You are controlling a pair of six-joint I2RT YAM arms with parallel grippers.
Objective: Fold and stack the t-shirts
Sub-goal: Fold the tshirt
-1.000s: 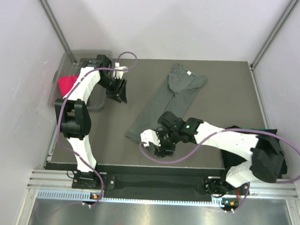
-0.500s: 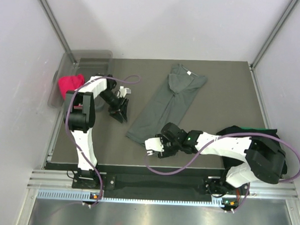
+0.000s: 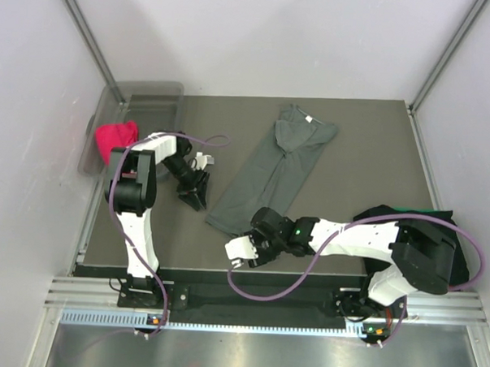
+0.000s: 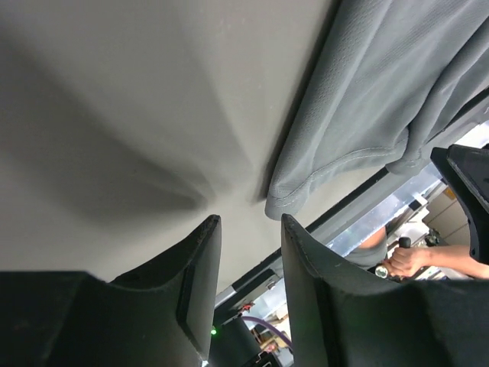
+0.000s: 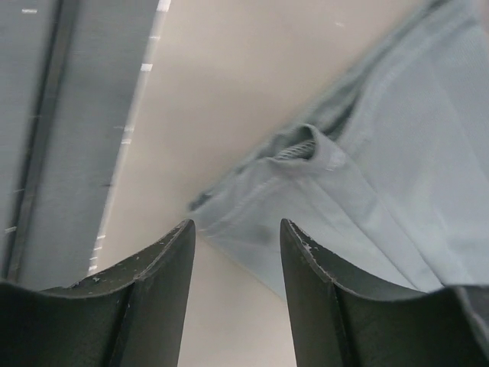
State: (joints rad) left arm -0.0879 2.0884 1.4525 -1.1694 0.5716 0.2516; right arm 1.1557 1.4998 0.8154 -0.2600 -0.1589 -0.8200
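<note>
Grasp preparation: left gripper and right gripper, both spread, flank dark grey t-shirt hem; pinch both corners low and evenly.

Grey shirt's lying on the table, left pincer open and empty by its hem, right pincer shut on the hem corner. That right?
Not the last part. The right pincer is open: the right wrist view shows its jaws apart, the grey shirt hem corner lying unpinched on the table below. The left pincer is open and empty by the hem, as you said.
</note>
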